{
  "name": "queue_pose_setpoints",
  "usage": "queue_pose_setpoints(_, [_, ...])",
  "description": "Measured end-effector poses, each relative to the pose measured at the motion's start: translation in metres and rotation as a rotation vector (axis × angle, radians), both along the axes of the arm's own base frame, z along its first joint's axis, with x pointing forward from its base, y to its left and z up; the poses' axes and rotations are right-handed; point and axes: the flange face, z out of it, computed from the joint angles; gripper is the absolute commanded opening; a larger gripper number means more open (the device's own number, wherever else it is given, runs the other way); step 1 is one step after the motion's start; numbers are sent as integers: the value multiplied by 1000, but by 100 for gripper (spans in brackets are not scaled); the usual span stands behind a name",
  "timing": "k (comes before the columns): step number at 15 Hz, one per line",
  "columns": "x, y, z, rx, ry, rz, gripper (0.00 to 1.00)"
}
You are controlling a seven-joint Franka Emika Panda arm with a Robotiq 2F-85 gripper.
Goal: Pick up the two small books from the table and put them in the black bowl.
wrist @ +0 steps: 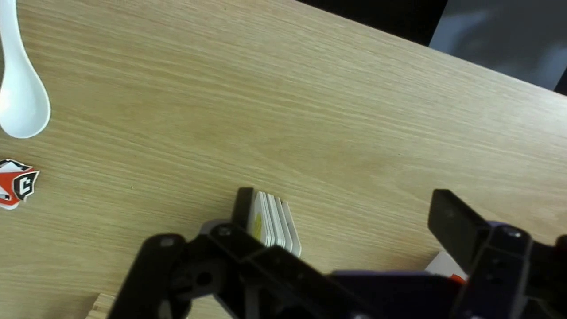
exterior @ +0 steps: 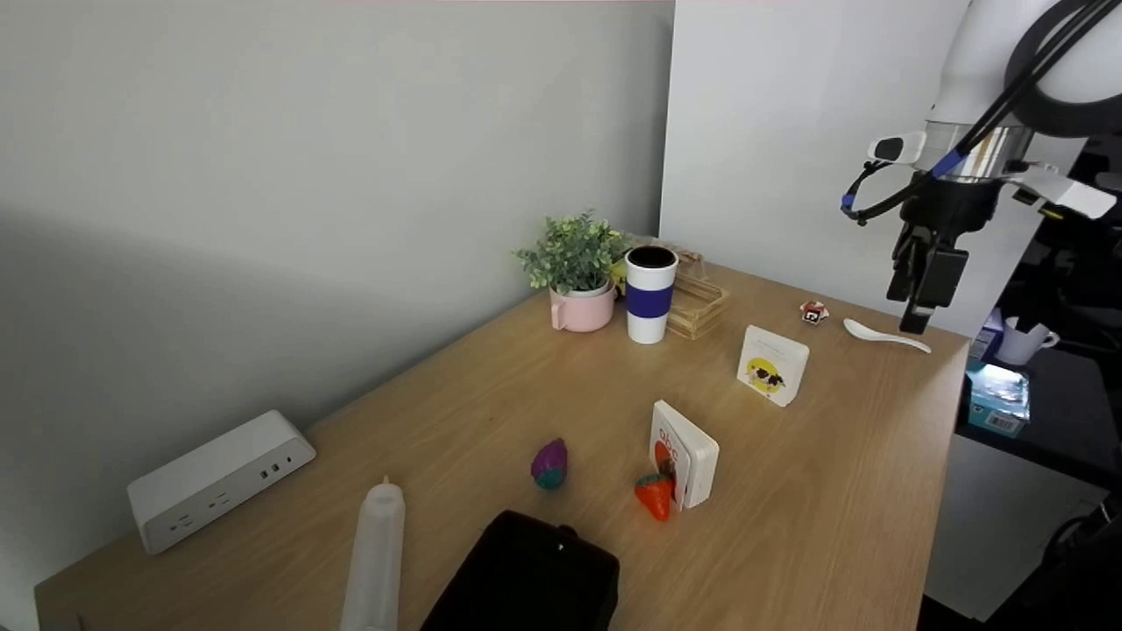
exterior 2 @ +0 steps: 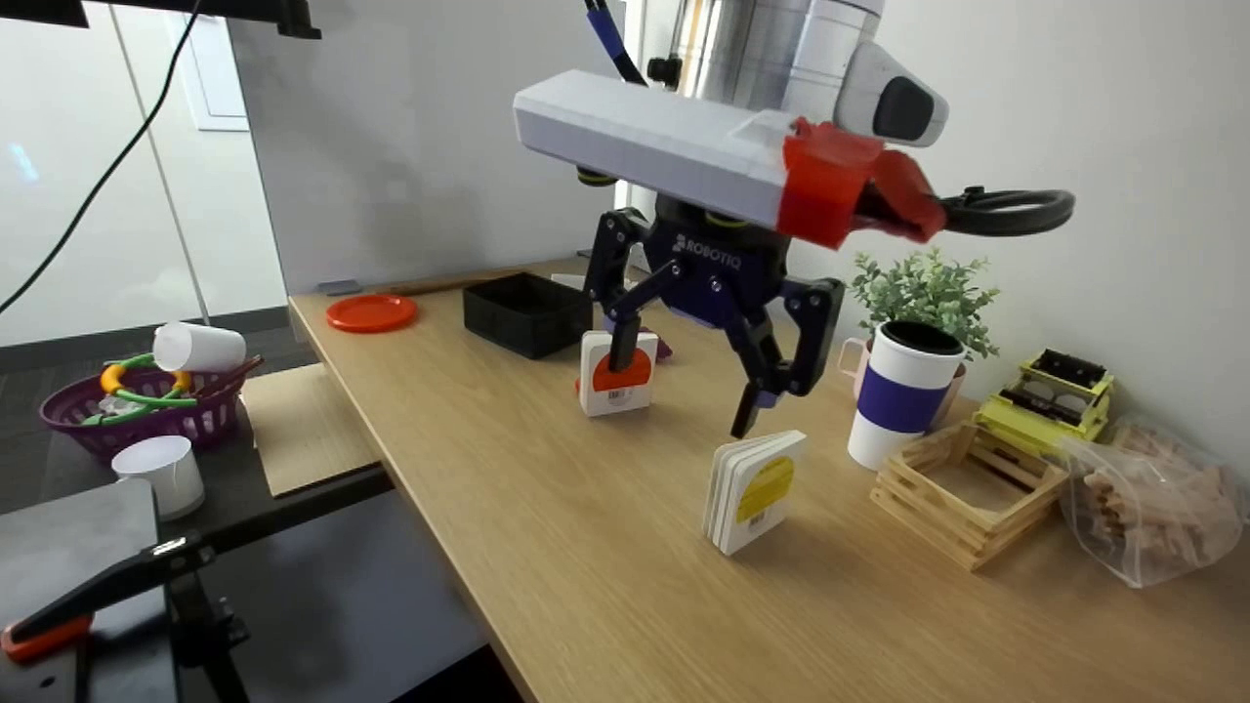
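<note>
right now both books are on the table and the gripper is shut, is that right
Not quite: the gripper is open, not shut; an exterior view shows its jaws wide apart. The cow book and the abc book are indeed on the table.

White arm [exterior: 983, 70], black cables [exterior: 1008, 103] with blue bands [exterior: 948, 164]. Silver collar [exterior 2: 771, 54]. Black gripper [exterior 2: 684, 383], white ROBOTIQ lettering [exterior 2: 709, 252], jointed fingers [exterior 2: 812, 332]. White bar [exterior 2: 649, 137], red tape [exterior 2: 825, 186] round end.

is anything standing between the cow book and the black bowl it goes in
Yes: the abc book, with a red strawberry beside it, stands roughly on the straight line from the cow book to the black bowl. A lifted path would probably clear both.
</note>
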Motion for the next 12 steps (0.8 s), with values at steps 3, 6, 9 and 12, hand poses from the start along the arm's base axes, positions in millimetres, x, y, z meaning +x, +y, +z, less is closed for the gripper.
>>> queue_pose_setpoints(3, [1, 0, -3, -1, 5, -6, 100])
queue_pose_setpoints(6, [0, -3, -2, -1, 5, -23, 100])
queue_pose_setpoints(9, [1, -2, -12, -6, 31, 16, 100])
queue_pose_setpoints(12, [13, 5, -29, 1, 55, 104, 100])
